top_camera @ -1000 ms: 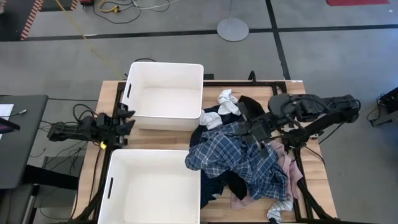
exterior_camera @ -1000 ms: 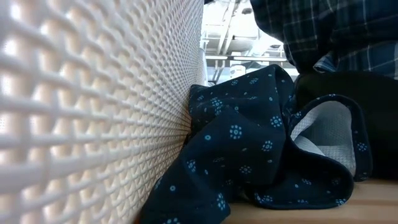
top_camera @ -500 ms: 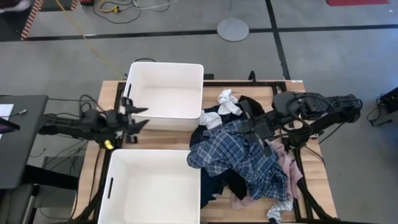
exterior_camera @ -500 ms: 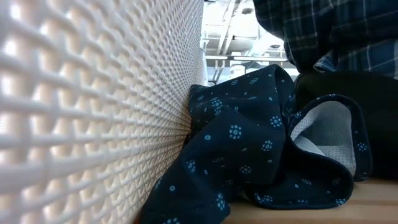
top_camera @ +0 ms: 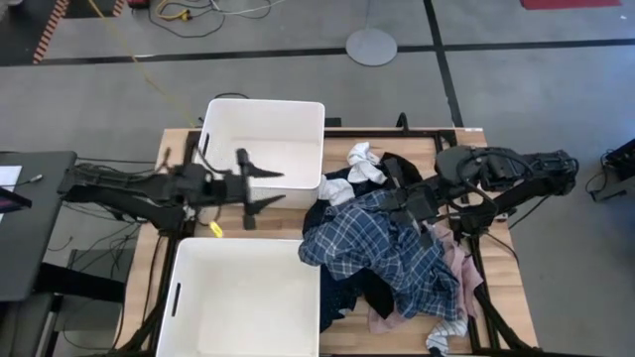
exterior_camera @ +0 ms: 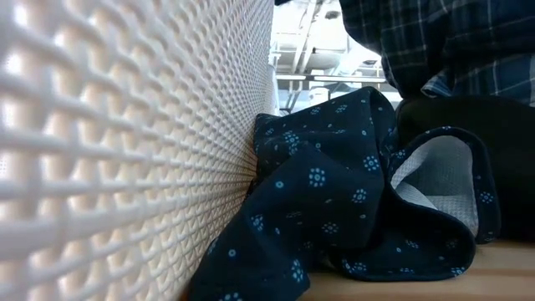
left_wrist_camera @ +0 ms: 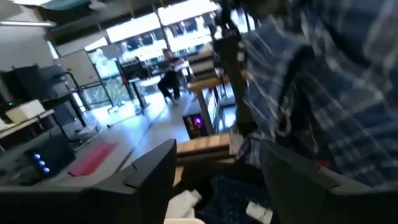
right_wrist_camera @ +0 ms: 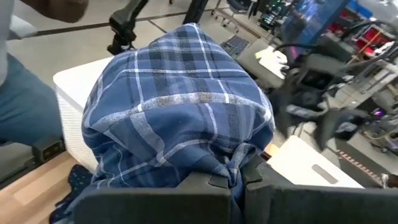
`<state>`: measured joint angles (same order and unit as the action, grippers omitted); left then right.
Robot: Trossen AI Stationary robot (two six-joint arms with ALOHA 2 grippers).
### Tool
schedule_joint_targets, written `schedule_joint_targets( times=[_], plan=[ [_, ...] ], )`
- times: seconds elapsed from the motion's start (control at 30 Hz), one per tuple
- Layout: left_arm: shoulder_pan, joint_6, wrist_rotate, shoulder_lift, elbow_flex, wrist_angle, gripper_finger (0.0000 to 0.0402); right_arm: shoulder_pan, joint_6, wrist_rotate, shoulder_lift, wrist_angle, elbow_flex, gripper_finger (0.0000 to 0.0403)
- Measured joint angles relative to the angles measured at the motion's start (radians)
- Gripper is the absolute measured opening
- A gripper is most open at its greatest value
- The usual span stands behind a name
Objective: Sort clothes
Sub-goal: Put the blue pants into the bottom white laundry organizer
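As before, plaid shirt (top_camera: 382,248) pincer-held (top_camera: 415,210).

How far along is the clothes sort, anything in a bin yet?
Nothing sorted: both white bins look empty. In hand: the right gripper is shut on the plaid shirt, lifting part of it. The left gripper, fingers open, is over the gap between the bins. Left: the whole pile, including the navy dotted piece and white socks.
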<state>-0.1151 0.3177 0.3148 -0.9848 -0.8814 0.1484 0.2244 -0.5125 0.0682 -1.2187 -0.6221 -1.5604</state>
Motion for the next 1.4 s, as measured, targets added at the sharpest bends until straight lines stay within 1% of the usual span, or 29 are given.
schedule_joint_targets(
  times=[0.13,0.23,0.37,0.5,0.57,0.6,0.77,0.9,0.97,1.07,1.23,1.4],
  plan=[
    [0.012,-0.027,0.048,-0.081,-0.044,-0.003,0.021,-0.013,-0.012,-0.009,0.024,0.001,0.0,0.0004],
    [0.012,-0.03,0.037,-0.1,-0.062,0.03,0.0209,-0.026,-0.012,-0.015,0.044,0.008,0.0,0.0004],
    [0.011,-0.011,-0.053,-0.117,-0.061,0.1,0.0209,-0.032,-0.024,-0.016,0.067,0.035,0.0,0.0004],
    [0.021,-0.045,-0.251,-0.114,-0.06,0.192,0.0214,-0.051,-0.053,-0.021,0.075,0.071,0.0,0.0004],
    [0.022,-0.065,-0.311,-0.114,-0.061,0.211,0.0231,-0.07,-0.061,-0.021,0.072,0.085,0.0,0.0004],
    [0.022,-0.065,-0.322,-0.114,-0.061,0.208,0.0243,-0.08,-0.066,-0.021,0.067,0.087,0.0,0.0004],
    [0.023,-0.098,-0.331,-0.115,-0.06,0.191,0.0324,-0.12,-0.068,-0.023,0.036,0.084,0.0,0.0004],
    [0.025,-0.134,-0.34,-0.153,-0.061,0.201,0.0371,-0.136,-0.088,-0.022,0.009,0.113,0.0,0.0004],
    [0.032,-0.151,-0.346,-0.193,-0.066,0.206,0.0385,-0.136,-0.105,-0.021,-0.007,0.151,0.0,0.0004],
    [0.055,-0.172,-0.352,-0.276,-0.108,0.208,0.0397,-0.136,-0.132,-0.019,-0.031,0.211,0.0,0.0004],
    [0.077,-0.192,-0.444,-0.43,-0.218,0.247,0.04,-0.136,-0.151,-0.018,-0.073,0.26,0.0,0.0004],
    [0.087,-0.181,-0.495,-0.581,-0.347,0.248,0.04,-0.135,-0.159,-0.017,-0.098,0.258,0.0,0.0004]
  ],
)
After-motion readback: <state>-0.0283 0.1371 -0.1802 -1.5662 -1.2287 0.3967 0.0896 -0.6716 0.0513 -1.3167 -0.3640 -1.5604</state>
